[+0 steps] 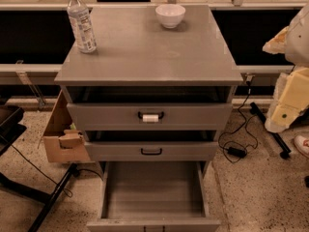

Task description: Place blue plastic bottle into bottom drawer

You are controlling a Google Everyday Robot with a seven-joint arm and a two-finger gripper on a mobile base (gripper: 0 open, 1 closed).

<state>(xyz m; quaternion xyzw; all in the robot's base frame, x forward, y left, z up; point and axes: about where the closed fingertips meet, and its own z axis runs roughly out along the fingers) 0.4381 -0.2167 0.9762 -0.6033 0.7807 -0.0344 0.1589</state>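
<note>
- Nearest you, the bottom drawer [153, 190] is pulled well out of the grey cabinet [222, 115], and its plain grey floor shows.
- Just above it you see the middle drawer [193, 151] with a plain black handle; it sits slightly out from the cabinet front.
- Above that is the top drawer [106, 116], whose black handle carries a white tag, with a dark gap over its front edge.
- To the left of the cabinet, a torn cardboard box [60, 137] leans against its side, and a black stand leg [50, 197] crosses the speckled floor below.
- On the floor to the right, a black cable with a power brick [236, 151] lies looped.
- At the right edge, the gripper [286, 103] hangs beside the cabinet, well apart from the bottle. It is spread wide.
- The blue plastic bottle [82, 23] stands upright on the worktop [149, 52], near its left edge, white cap on.
- Along the back edge, near the middle, sits a white bowl [170, 15], well apart from the bottle.
</note>
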